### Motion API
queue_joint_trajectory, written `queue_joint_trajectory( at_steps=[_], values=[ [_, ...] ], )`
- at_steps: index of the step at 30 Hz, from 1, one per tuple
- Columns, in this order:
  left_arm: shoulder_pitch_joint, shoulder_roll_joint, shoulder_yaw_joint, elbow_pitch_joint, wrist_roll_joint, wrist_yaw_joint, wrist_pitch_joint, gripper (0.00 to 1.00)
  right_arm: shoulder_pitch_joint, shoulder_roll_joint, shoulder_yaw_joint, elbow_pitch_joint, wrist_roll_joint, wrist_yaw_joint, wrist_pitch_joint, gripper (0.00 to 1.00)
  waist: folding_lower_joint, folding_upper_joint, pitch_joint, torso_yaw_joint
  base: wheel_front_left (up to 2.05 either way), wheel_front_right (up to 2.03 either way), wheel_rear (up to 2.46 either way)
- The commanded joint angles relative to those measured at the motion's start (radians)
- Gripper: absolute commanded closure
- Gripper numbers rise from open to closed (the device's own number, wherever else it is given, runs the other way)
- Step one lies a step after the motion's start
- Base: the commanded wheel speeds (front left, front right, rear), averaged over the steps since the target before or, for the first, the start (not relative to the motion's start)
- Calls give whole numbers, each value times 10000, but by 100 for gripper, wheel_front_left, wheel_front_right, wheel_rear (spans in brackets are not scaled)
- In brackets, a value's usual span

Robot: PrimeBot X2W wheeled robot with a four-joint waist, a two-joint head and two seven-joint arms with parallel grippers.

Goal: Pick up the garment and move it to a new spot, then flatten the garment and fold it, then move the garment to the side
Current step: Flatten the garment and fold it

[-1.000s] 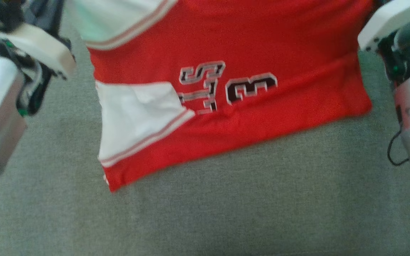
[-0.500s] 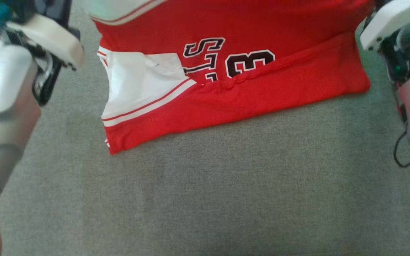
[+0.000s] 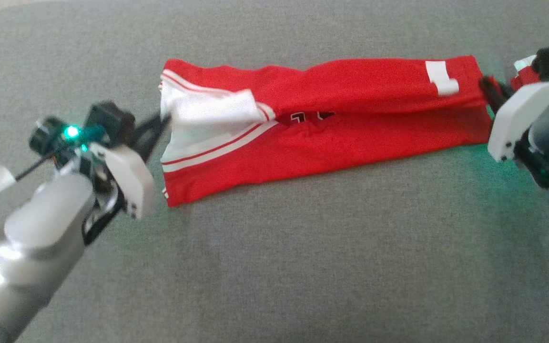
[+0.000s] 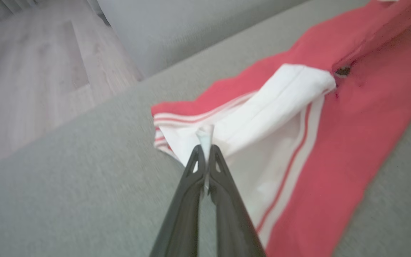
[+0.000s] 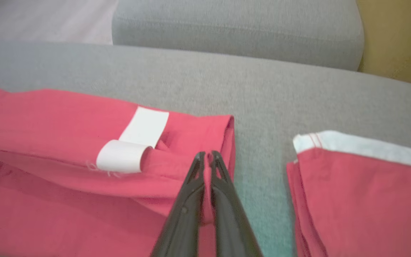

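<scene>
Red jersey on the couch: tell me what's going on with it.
The robot is folding a red and white jersey on a grey cushion. Its left tool is shut on the white-trimmed end, and its right tool is shut on the red edge at the opposite end. The jersey lies doubled over lengthwise into a long band, pinched at both ends.

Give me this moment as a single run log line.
garment: red jersey doubled over on grey cushion | left gripper: shut on garment, white end | right gripper: shut on garment, red end
</scene>
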Motion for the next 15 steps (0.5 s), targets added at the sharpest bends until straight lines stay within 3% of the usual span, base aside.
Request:
queue_joint_trajectory(
  at_steps=[1, 8, 15],
  values=[
    [-232, 625, 262, -380, -168, -43, 364, 100, 129, -346, 284, -331, 131, -7, 244, 100, 2, -1, -108, 2, 0, 0, 0],
    [466, 1459, -7, -2120, -673, 187, 1865, 100, 322, -1110, 1490, -892, 713, -7, 1036, 100, 2, -1, -281, -80, 0, 0, 0],
    [684, 1763, -64, -3085, -892, 569, 2510, 100, 93, -1316, 1974, -884, 926, -7, 1007, 100, 2, -1, -52, -182, 0, 0, 0]
  ],
)
